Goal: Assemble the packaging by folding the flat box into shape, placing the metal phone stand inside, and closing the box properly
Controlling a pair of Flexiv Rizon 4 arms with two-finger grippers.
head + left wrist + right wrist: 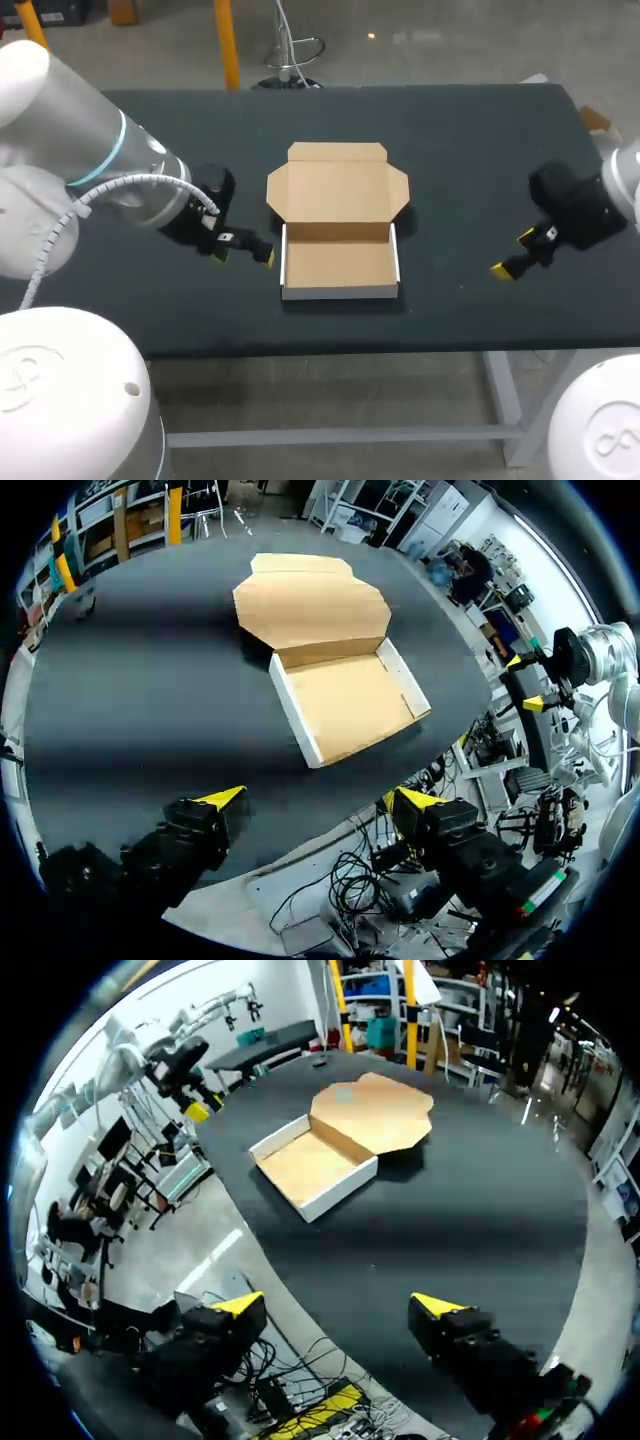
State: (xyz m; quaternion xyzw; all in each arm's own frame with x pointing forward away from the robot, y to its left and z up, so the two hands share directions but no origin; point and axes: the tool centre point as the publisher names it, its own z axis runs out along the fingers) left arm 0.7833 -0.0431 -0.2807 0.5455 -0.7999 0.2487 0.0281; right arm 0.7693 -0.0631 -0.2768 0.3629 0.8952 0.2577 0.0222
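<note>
L end effector [243, 254] nr box [338, 262], fingers apart.

head: high, behind, looking down | wrists: low, from either side, facing inward | shared: open box [338, 262]

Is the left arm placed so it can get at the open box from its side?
Probably yes: the left tool sits open just beside the box, apart from it, with only bare table between them.
</note>
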